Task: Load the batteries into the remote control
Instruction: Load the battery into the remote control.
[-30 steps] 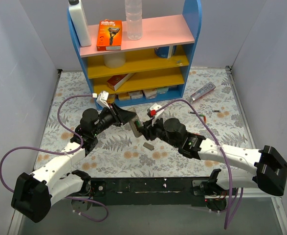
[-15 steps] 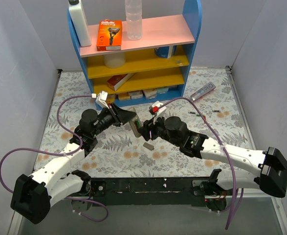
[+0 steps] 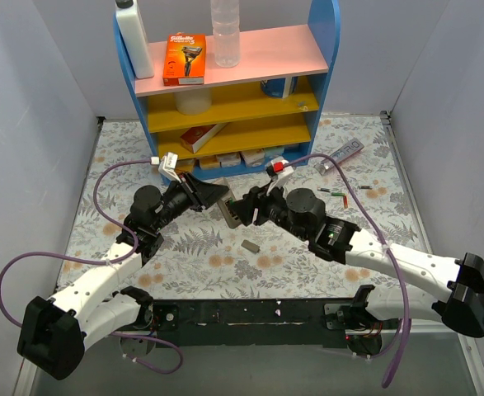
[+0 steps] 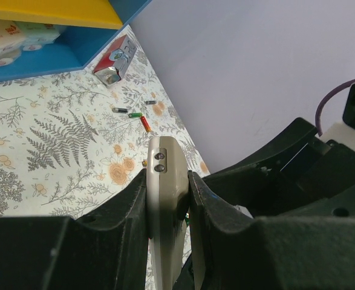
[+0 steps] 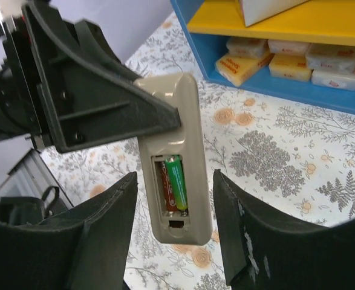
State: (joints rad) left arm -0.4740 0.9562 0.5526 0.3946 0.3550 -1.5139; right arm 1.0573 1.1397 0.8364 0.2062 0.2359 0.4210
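My left gripper [image 3: 215, 198] is shut on the remote control [image 3: 232, 214] and holds it above the table. In the left wrist view the remote [image 4: 165, 205] stands edge-on between the two fingers of that gripper [image 4: 168, 178]. In the right wrist view the remote's grey back [image 5: 178, 103] faces the camera with its compartment open. A green battery [image 5: 176, 181] and a red battery [image 5: 164, 188] lie side by side inside. My right gripper [image 5: 173, 199] is open, a finger on each side of the remote's lower end, not touching it. It also shows in the top view [image 3: 248, 206].
The loose grey cover piece [image 3: 250, 245] lies on the table below the remote. Spare batteries [image 3: 338, 191] lie at the right, also seen in the left wrist view [image 4: 135, 115]. A silver-purple tube [image 3: 341, 154] lies near the blue-and-yellow shelf [image 3: 316, 124].
My right arm has shifted a little toward the shelf and upward, its gripper still by the remote. The left arm and the remote have barely moved.
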